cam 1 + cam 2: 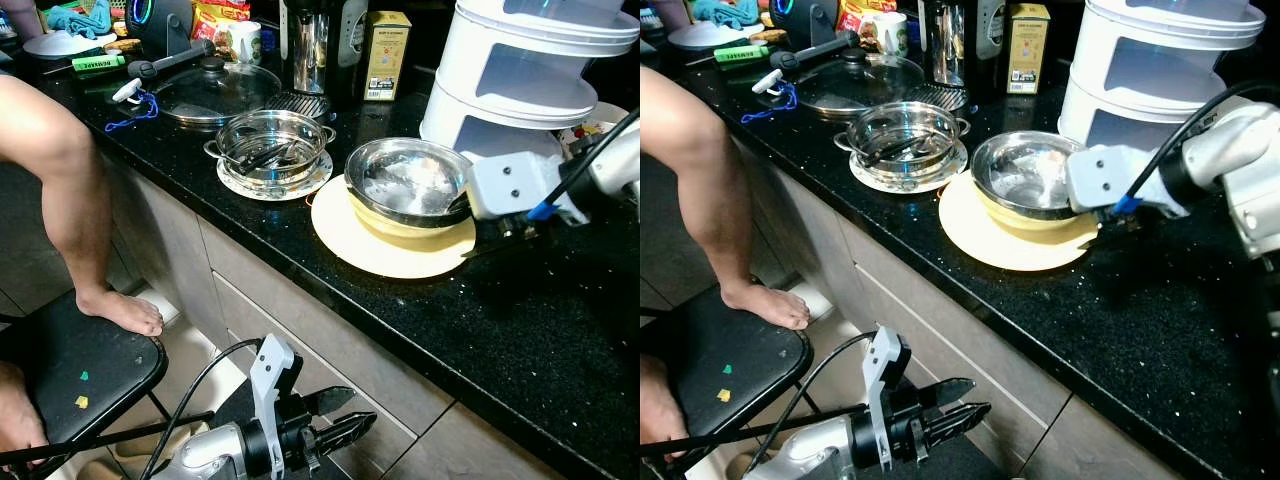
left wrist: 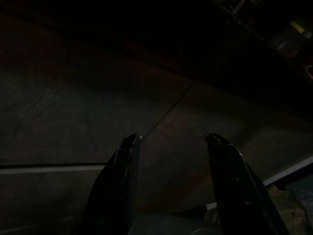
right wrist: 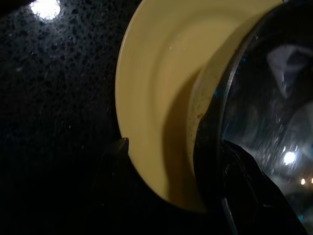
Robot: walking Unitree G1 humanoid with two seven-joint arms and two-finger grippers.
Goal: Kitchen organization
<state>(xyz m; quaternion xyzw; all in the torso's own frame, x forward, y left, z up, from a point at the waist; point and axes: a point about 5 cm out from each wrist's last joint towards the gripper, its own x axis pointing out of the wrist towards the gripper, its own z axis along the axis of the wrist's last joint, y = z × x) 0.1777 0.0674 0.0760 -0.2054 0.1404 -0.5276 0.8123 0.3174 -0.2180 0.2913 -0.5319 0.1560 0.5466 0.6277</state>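
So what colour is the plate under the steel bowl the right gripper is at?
Pale yellow plate, clearest in the left eye view.
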